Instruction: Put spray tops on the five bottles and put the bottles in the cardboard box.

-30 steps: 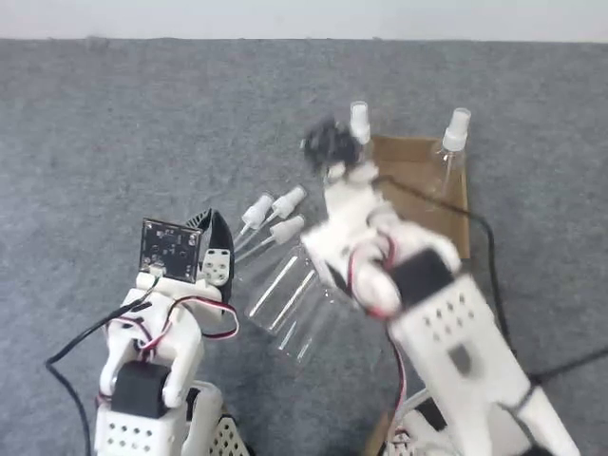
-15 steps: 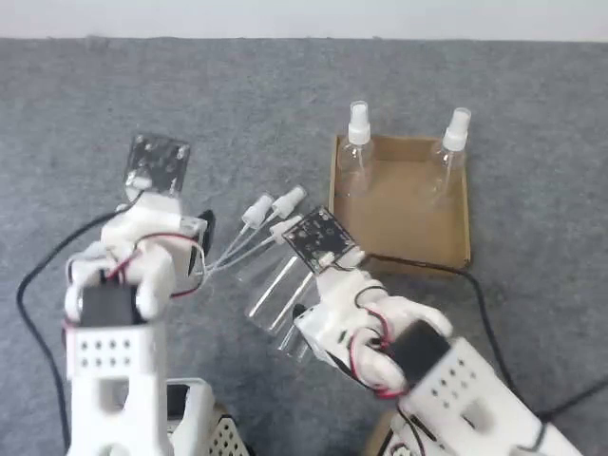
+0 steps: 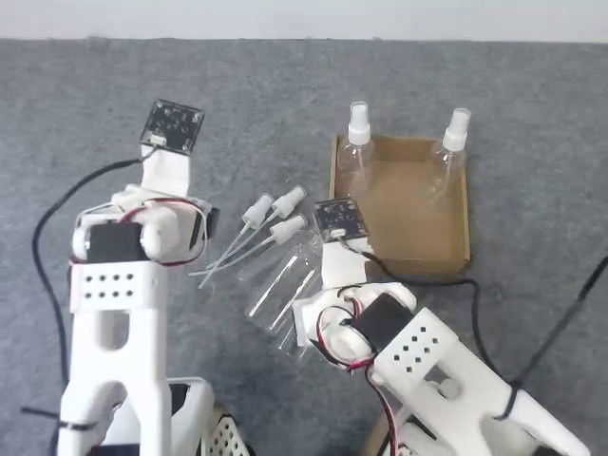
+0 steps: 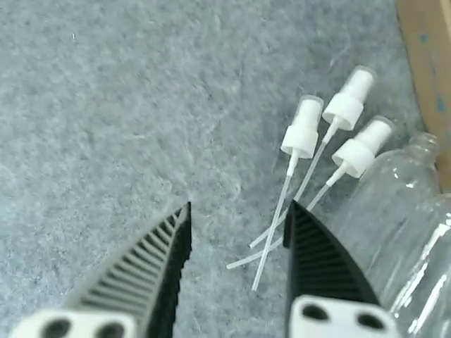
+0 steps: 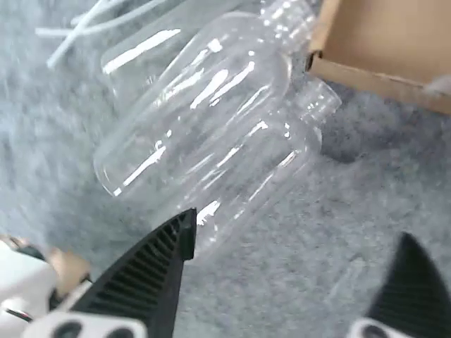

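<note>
In the high view we saw the cardboard box (image 3: 404, 214) holding two capped bottles (image 3: 355, 157) upright at its far wall. The left wrist view gave us the left gripper (image 4: 239, 211), released, beside three loose spray tops (image 4: 331, 127) on the surface (image 4: 106, 105). The right wrist view showed the right gripper (image 5: 296, 227), released too, over uncapped bottles (image 5: 204, 105) lying near the box.

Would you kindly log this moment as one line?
two capped bottles in cardboard box | three spray tops loose, uncapped bottles lying beside box | left end effector open over spray-top tubes | right end effector open over uncapped bottles
</note>
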Robot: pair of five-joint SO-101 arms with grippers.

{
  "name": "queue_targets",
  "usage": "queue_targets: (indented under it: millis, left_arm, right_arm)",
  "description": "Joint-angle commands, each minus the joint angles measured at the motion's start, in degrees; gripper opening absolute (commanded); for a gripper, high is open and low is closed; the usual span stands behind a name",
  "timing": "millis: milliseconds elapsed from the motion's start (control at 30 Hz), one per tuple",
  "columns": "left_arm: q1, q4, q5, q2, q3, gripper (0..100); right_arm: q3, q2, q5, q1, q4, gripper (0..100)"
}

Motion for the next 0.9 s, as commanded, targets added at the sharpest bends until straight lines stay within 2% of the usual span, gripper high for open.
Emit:
queue_targets:
  millis: [0,200,600,867]
  left_arm:
    - [0.00,-0.09,-0.18,0.79,-4.97,20]
    - [0.00,0.26,0.00,3.69,-9.19,20]
    - [0.00,1.93,-0.09,3.69,-9.89,20]
    - [0.00,1.93,-0.18,3.69,-9.80,20]
  right_arm:
    - [-3.69,0.22,-2.73,-0.84,-0.92,38.9]
    - [-3.16,3.21,-2.55,-0.75,-4.26,29.4]
    - [-3.08,15.43,-3.08,-0.48,-8.84,31.7]
    - [-1.49,16.75,-11.87,-0.48,-14.37,31.8]
